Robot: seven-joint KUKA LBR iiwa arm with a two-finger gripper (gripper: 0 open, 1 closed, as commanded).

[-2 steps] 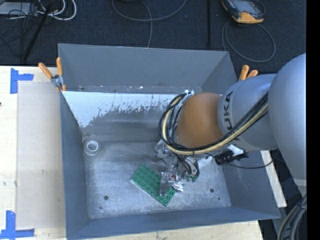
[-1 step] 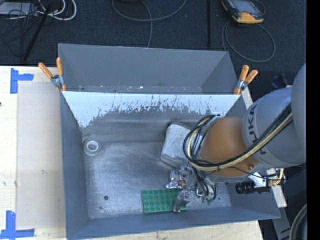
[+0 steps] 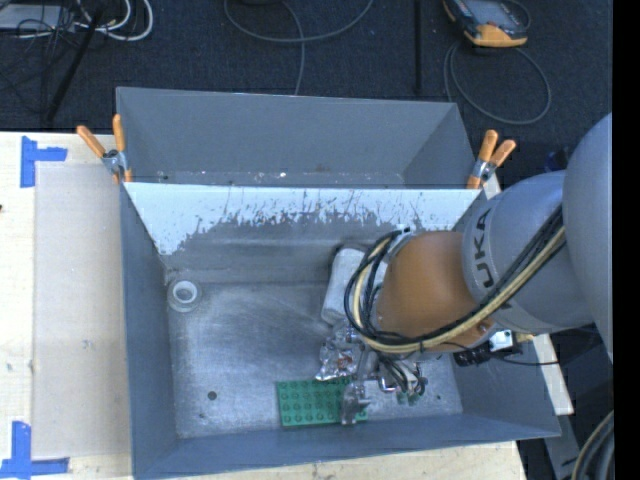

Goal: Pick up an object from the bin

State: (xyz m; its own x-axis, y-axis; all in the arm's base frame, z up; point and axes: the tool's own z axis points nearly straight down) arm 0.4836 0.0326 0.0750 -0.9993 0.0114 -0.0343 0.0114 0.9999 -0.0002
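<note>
Green plate (image 3: 308, 405): flat, studded, on the bin (image 3: 240, 358) floor close to the near wall, about midway across.
Gripper (image 3: 347, 383): low over the plate's right end; its opening cannot be told, nor any hold.
Pale cylinder (image 3: 342, 271): farther back, partly hidden by the orange wrist.
Clear ring (image 3: 184, 293): far left, well apart.

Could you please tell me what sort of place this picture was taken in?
Likely a robotics lab set up for bin-picking trials: a KUKA arm reaches into a grey metal bin holding loose bits such as a green studded plate.
</note>
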